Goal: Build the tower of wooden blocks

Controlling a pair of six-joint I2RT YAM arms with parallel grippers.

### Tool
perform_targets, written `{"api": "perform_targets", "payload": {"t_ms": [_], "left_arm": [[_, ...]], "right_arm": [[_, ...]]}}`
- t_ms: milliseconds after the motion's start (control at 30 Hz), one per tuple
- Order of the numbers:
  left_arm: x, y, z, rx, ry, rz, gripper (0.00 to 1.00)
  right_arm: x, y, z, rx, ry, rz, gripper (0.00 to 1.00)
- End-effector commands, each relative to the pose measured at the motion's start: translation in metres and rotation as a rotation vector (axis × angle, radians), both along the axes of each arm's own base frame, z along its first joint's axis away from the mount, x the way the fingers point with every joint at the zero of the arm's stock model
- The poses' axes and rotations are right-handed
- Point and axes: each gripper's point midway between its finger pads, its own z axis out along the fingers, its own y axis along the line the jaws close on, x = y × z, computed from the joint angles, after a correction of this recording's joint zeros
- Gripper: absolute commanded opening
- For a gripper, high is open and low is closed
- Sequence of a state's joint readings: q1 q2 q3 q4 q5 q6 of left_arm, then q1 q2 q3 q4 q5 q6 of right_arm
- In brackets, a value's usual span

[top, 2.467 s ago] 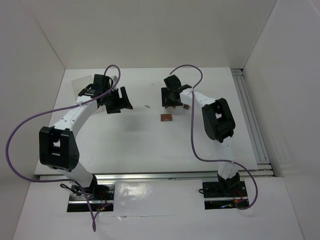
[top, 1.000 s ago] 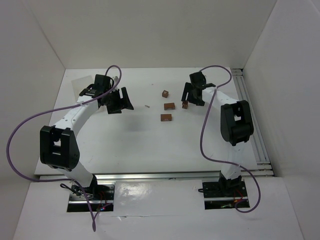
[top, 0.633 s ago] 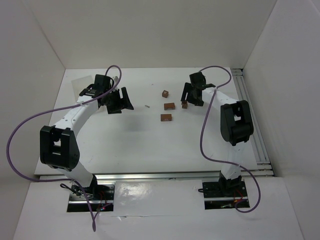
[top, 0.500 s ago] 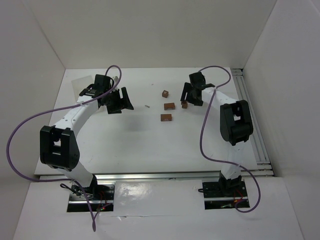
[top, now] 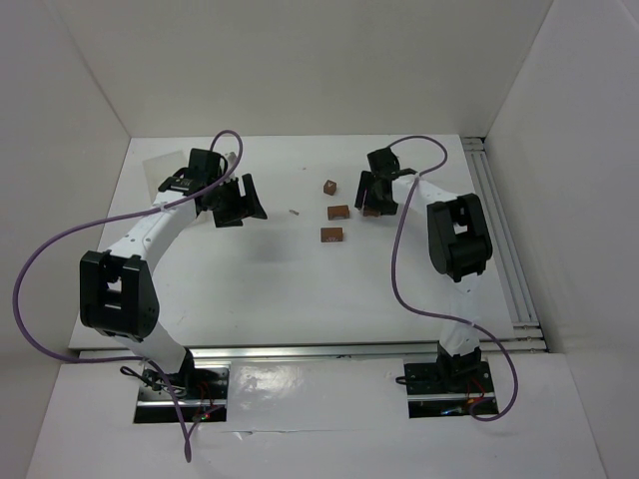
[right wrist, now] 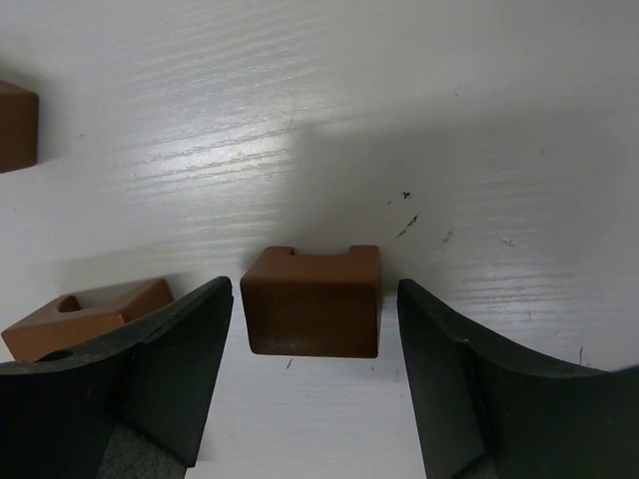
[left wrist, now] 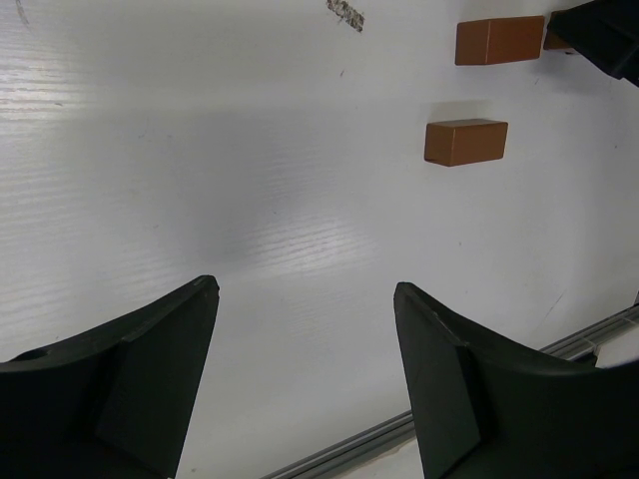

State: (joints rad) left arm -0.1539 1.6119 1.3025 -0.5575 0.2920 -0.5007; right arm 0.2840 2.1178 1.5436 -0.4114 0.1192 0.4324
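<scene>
Several small reddish-brown wood blocks lie singly on the white table; no tower stands. In the top view a cube (top: pixel 329 186) and two bricks (top: pixel 339 212) (top: pixel 331 235) lie mid-table. My right gripper (top: pixel 374 196) is open, low over the table, with a notched block (right wrist: pixel 312 299) lying between its fingers (right wrist: pixel 315 286), touching neither. Another block (right wrist: pixel 85 315) lies just left of its left finger, and one more (right wrist: pixel 15 125) sits at the left edge. My left gripper (top: pixel 236 204) is open and empty (left wrist: pixel 305 289), well left of the blocks; two bricks (left wrist: pixel 465 142) (left wrist: pixel 499 40) show ahead of it.
A tiny pale sliver (top: pixel 294 212) lies between the left gripper and the blocks. White walls enclose the table on three sides. A metal rail (top: pixel 499 230) runs along the right edge. Purple cables loop off both arms.
The right gripper swung right off the blocks, uncovering them, then shifted slightly back left, so the notched block now sits between its open fingers. The left arm has not moved.
</scene>
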Motion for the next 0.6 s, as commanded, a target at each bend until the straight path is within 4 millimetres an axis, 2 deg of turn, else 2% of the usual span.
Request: {"api": "perform_targets", "payload": {"t_ms": [0,67,133,167,233,300,333,400,467,500,567], "left_arm": [[0.004,-0.001,0.005,0.004,-0.028,-0.002,0.84],[0.004,-0.001,0.005,0.004,-0.028,-0.002,0.83],[0.004,-0.001,0.005,0.004,-0.028,-0.002,0.82],[0.004,-0.001,0.005,0.004,-0.028,-0.002,0.82],[0.003,-0.002,0.006,-0.003,-0.027,-0.007,0.82],[0.003,-0.002,0.006,-0.003,-0.027,-0.007,0.82],[0.003,-0.002,0.006,-0.003,-0.027,-0.007,0.82],[0.003,0.0,0.009,0.008,-0.041,-0.009,0.82],[0.003,0.0,0.011,0.008,-0.041,-0.009,0.82],[0.003,0.0,0.011,0.008,-0.041,-0.009,0.82],[0.003,0.0,0.011,0.008,-0.041,-0.009,0.82]], "right_arm": [[0.007,0.001,0.006,-0.022,-0.023,0.001,0.74],[0.006,-0.002,0.009,-0.038,-0.025,0.002,0.71],[0.008,-0.007,0.015,-0.056,-0.041,-0.014,0.61],[0.007,-0.002,0.022,-0.057,-0.055,0.002,0.55],[0.01,-0.007,0.04,-0.074,-0.091,-0.017,0.41],[0.004,-0.001,0.053,-0.097,-0.12,0.002,0.39],[0.003,0.001,0.074,-0.097,-0.165,0.012,0.39],[-0.009,0.012,0.082,-0.093,-0.17,0.039,0.39],[-0.018,0.022,0.101,-0.075,-0.199,0.056,0.39],[-0.031,0.036,0.098,-0.076,-0.19,0.093,0.39],[-0.044,0.05,0.099,-0.067,-0.186,0.11,0.39]]}}
